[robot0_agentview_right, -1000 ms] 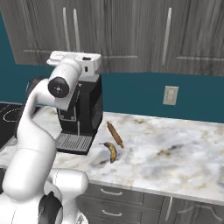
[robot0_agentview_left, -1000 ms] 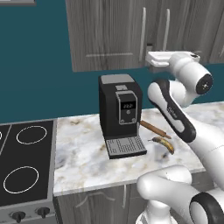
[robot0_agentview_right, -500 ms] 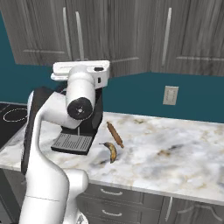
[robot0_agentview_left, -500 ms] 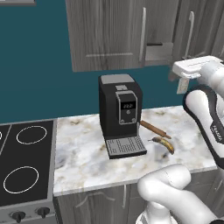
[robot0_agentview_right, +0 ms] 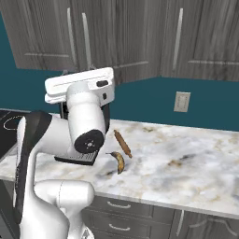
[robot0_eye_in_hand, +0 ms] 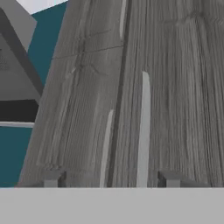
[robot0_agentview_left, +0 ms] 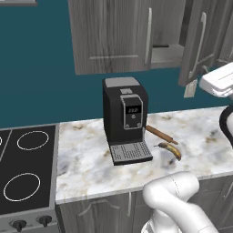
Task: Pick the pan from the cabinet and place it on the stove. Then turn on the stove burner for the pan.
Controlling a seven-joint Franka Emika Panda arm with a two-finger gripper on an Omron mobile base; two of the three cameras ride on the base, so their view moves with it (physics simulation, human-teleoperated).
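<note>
Since a second ago the arm has swung off to the right in the left base view, and the fingers have parted – the gripper (robot0_eye_in_hand: 111,181) now stands spread, its two dark tips wide apart and closed on nothing. It looks straight at the tall dark grey wood-grain cabinet (robot0_eye_in_hand: 175,87), close to two long slim silver bar handles (robot0_eye_in_hand: 144,127). From the left base view, one door (robot0_agentview_left: 195,41) hangs ajar and a grey shelf (robot0_agentview_left: 166,52) shows in the gap – whether the pan sits on it I cannot tell. Below, a black coffee machine (robot0_agentview_left: 125,113) stands on the pale marble counter (robot0_agentview_left: 86,154), with a wooden rolling pin (robot0_agentview_left: 159,134) and a spotted yellow banana (robot0_agentview_left: 170,149) just beside it. Far left lies the flat black glass stove (robot0_agentview_left: 45,182); its larger white-ring burner (robot0_agentview_left: 21,186) is bare.
</note>
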